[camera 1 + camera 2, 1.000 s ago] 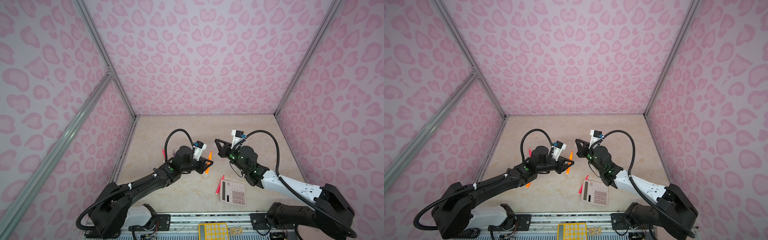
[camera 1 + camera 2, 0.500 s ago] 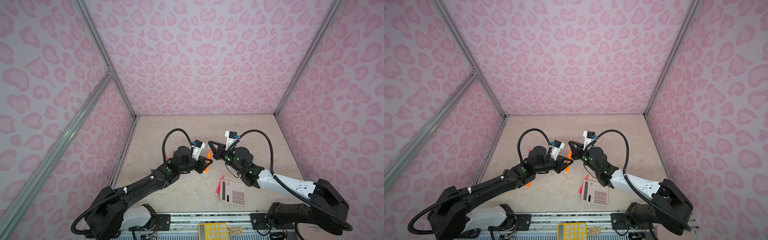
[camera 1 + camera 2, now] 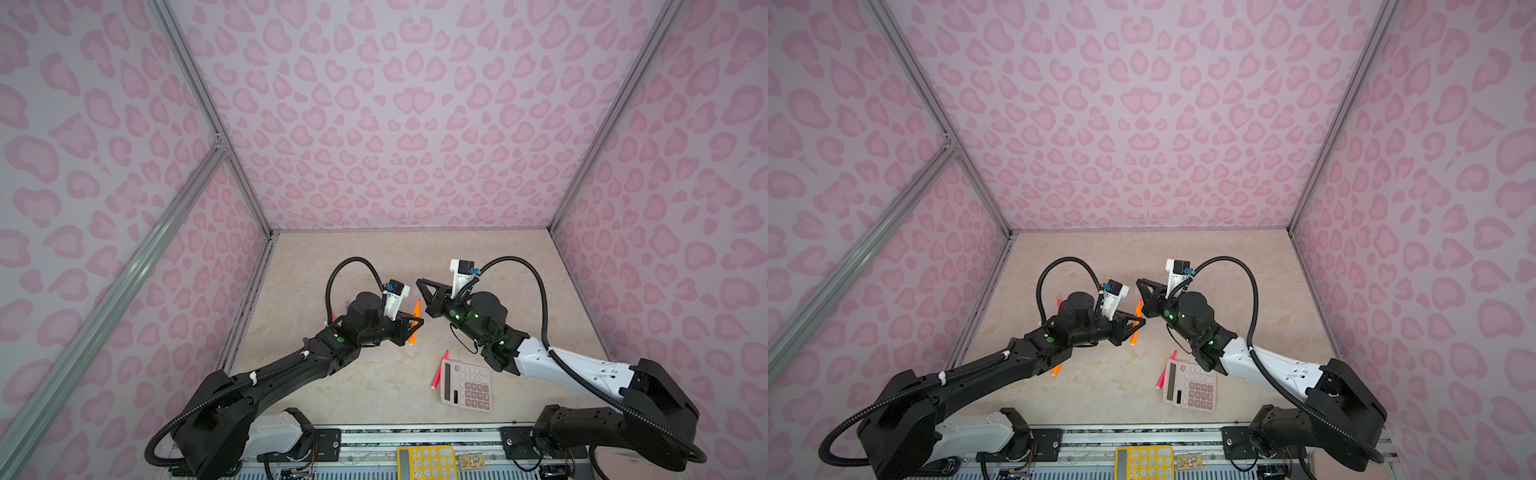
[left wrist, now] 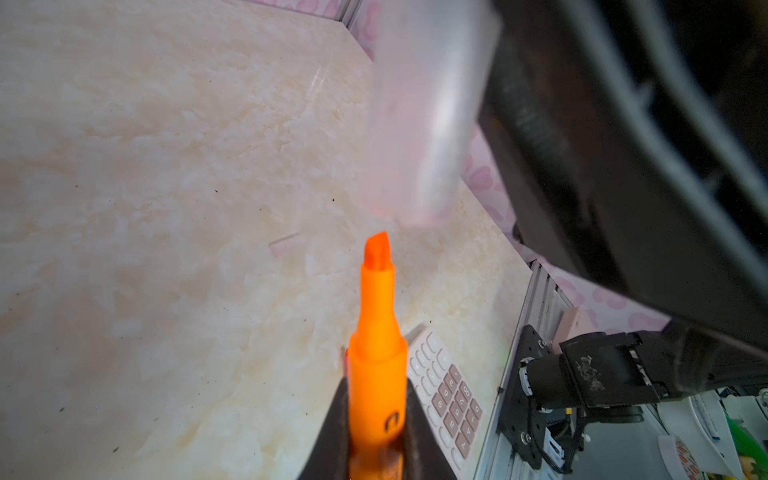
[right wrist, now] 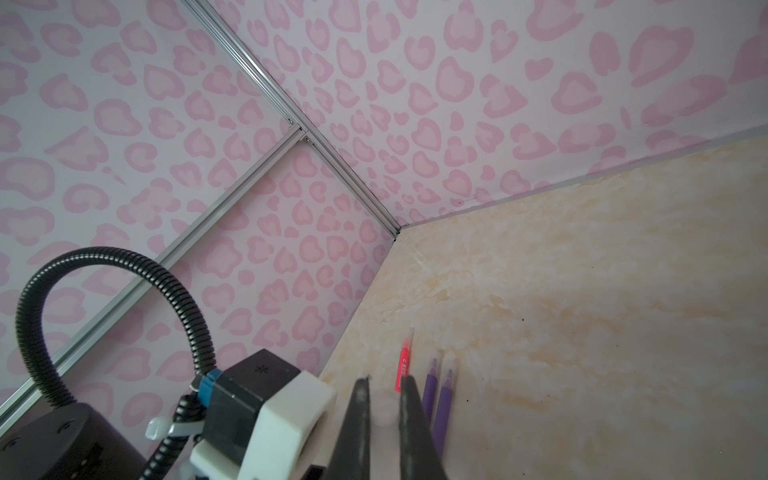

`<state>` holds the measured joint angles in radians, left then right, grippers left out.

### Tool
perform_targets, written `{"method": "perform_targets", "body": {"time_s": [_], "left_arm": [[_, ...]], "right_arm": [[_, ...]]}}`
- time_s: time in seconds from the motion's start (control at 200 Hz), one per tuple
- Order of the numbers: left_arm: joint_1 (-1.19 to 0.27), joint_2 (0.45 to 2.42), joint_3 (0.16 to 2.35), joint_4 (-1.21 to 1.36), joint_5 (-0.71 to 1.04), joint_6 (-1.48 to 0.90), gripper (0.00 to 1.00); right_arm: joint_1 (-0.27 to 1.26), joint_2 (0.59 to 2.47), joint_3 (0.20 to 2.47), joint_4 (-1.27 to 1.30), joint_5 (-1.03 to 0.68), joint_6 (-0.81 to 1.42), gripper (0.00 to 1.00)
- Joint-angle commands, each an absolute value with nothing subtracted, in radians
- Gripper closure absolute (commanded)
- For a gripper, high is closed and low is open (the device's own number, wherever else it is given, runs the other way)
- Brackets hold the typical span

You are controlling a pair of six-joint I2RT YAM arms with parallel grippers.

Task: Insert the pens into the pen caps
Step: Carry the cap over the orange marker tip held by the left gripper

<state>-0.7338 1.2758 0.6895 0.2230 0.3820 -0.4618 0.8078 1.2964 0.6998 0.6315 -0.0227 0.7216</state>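
Observation:
My left gripper (image 4: 376, 419) is shut on an orange pen (image 4: 377, 332) whose bare chisel tip points away from it. A clear pen cap (image 4: 428, 116), blurred, hangs just past that tip, slightly off its line and apart from it. The right gripper (image 5: 384, 399) is shut on this cap (image 5: 384, 411). In both top views the two grippers (image 3: 415, 324) (image 3: 419, 284) meet mid-table, the orange pen (image 3: 1136, 318) between them. Beyond the right fingers lie a capped pink-red pen (image 5: 405, 365) and two purple pens (image 5: 446, 399).
A pink calculator (image 3: 467, 386) lies front right with a pink-red pen (image 3: 438, 370) along its left edge. Another orange pen (image 3: 1056, 370) shows under the left arm. A loose clear cap (image 4: 284, 243) lies on the beige surface. A yellow calculator (image 3: 426, 463) sits at the front rail.
The right gripper has swung left with the cap, closing in on the orange pen's tip. The left gripper has shifted only slightly.

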Motion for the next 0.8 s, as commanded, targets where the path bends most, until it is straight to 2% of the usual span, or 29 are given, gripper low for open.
{"method": "perform_targets", "body": {"time_s": [0.0,0.8], "left_arm": [[-0.733,1.284,0.706,0.235,0.387,-0.457,0.97],[-0.732,1.236,0.689,0.216,0.319,-0.45,0.97]], "right_arm": [[0.81,1.304,0.704,0.619,-0.014,0.705,1.0],[0.811,1.301,0.701,0.608,0.009,0.699,1.0]]}}
